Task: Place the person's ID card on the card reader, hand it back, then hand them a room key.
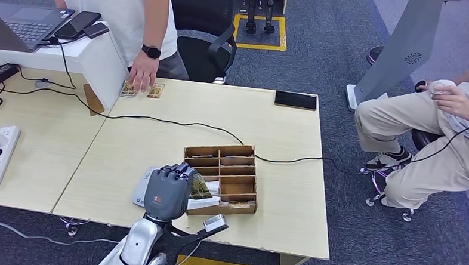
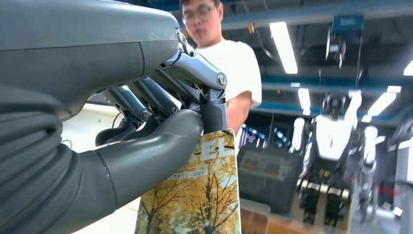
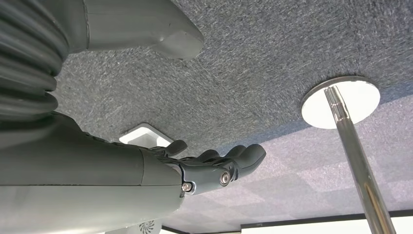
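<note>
One card (image 2: 195, 195), leaf-printed and probably the room key, is pinched between thumb and fingers of the left hand (image 1: 168, 192) just above the wooden tray (image 1: 244, 187), lifted clear for handing over. Right hand (image 3: 214, 168) hangs slack, holding nothing.

Silver arm (image 1: 136, 243) ends in a grey robot hand (image 1: 168, 192) with a ribbed cover, dark fingers, and silver screws.

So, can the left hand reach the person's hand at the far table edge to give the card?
Probably yes. The left hand holds the card above the wooden tray; only a thin cable crosses the table toward the person's hand.
</note>
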Motion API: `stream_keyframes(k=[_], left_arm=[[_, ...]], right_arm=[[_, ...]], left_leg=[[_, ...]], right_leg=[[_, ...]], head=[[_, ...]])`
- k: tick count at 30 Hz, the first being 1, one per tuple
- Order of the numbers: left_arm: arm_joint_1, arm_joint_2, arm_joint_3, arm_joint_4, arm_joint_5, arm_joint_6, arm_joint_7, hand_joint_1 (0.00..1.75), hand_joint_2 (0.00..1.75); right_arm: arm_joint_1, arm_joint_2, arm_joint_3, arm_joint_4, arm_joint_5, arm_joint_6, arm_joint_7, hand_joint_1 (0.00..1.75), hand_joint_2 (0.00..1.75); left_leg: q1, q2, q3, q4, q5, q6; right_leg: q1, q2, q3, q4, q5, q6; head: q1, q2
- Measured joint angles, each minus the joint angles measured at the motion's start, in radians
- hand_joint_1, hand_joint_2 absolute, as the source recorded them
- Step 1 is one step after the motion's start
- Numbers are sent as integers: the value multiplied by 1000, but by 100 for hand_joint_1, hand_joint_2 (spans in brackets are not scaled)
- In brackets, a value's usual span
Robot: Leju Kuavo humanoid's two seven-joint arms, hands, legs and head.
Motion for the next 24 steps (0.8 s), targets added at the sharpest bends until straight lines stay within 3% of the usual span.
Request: stream_keyframes(k=[4,16,20,24], left_arm=[[21,-32,51,-52,4,1,-37,175,175],[65,-157,210,-126,110,1,-250,175,175],[61,-202,251,-122,362,0,-355,175,175],[28,-212,252,-109,806,-37,-402,175,175]], right_arm=[[0,0,0,0,0,0,-1,0,175],[-2,0,0,0,0,0,3,0,175],[-3,0,0,-1,-1,0,11,0,175],[-4,4,0,-7,-1,0,15,0,175]], left_leg=[[0,0,0,0,0,0],[0,0,0,0,0,0],[0,0,0,0,0,0],[0,0,0,0,0,0]], right_leg=[[0,0,0,0,0,0],[0,0,0,0,0,0],[0,0,0,0,0,0],[0,0,0,0,0,0]], head=[[0,0],[0,0],[0,0],[0,0]])
